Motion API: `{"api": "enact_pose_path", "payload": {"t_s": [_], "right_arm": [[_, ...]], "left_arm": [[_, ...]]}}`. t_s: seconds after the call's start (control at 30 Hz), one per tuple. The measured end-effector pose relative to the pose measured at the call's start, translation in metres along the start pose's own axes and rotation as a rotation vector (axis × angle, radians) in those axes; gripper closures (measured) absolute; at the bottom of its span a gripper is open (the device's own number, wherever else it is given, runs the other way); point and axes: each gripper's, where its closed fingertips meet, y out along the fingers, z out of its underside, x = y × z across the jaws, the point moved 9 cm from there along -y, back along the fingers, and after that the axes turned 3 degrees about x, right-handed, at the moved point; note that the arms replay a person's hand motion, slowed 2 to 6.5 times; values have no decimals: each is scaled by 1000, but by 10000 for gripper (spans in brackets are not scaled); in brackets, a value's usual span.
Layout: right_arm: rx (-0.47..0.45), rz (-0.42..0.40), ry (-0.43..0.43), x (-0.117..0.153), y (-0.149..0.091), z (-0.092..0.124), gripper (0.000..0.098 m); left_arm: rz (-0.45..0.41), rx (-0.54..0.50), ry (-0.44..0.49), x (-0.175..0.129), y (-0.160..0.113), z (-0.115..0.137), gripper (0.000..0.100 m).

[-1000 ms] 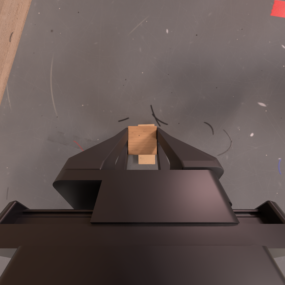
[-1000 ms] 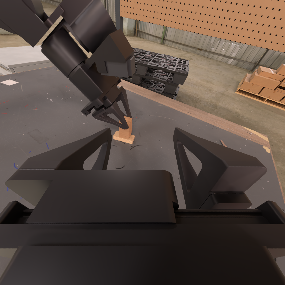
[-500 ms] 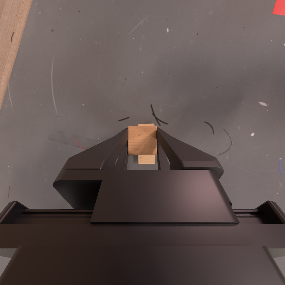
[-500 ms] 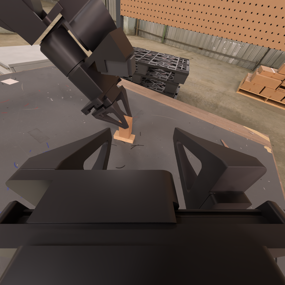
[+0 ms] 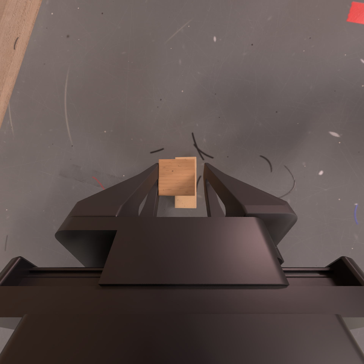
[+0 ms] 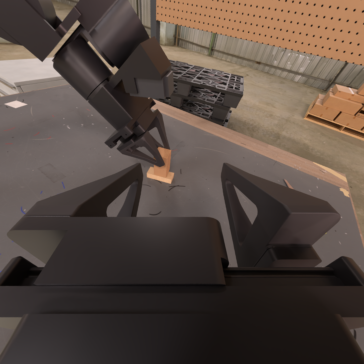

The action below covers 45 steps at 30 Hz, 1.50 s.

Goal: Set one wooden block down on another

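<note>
Two wooden blocks stand stacked on a scratched grey table [image 5: 226, 94]: a tall orange-brown block [image 5: 176, 177] rests upright on a paler flat block [image 5: 185, 202], which lies on the tabletop among short black scuff marks. In the left wrist view, the left gripper [image 5: 180, 173] brackets the tall block from above, its jaws parted; one finger lies against the block's side while a sliver of table shows between the block and the other finger, so the grip is released rather than clenched. The flat block pokes out beyond the tall one at both its near and far ends.

From the right wrist view, the left gripper [image 6: 165, 155] reaches down at a slant to the tall block [image 6: 163, 162], whose base sits on the flat block [image 6: 162, 177]. The right gripper [image 6: 181, 169] hangs well back from the stack, above the table [image 6: 206, 155], its fingers spread wide and empty.

Beyond the table's wooden edge stand stacked black pallets [image 6: 204, 90], cardboard boxes [image 6: 338, 106] on a wooden pallet, and an orange pegboard wall [image 6: 266, 25]. A red patch [image 5: 355, 12] marks the tabletop.
</note>
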Motion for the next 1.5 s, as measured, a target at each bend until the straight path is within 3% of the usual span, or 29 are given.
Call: {"api": "enact_pose_path", "payload": {"t_s": [0.4, 0.73, 0.9, 1.23, 1.5], "right_arm": [[-13, 5, -1, -1, -3, -3, 300], [-8, 4, 0, 0, -2, -2, 300], [2, -2, -2, 2, -1, 0, 300], [20, -15, -5, 5, 3, 2, 301], [36, -30, -6, 8, 7, 4, 301]], "left_arm": [[17, -106, -66, -3, -27, -1, 523], [-42, -255, -88, 7, -98, -4, 530], [-90, -283, -92, 23, -142, 4, 538], [-205, -160, -100, 75, -214, 44, 562], [-176, 20, -75, 120, -234, 78, 571]]}}
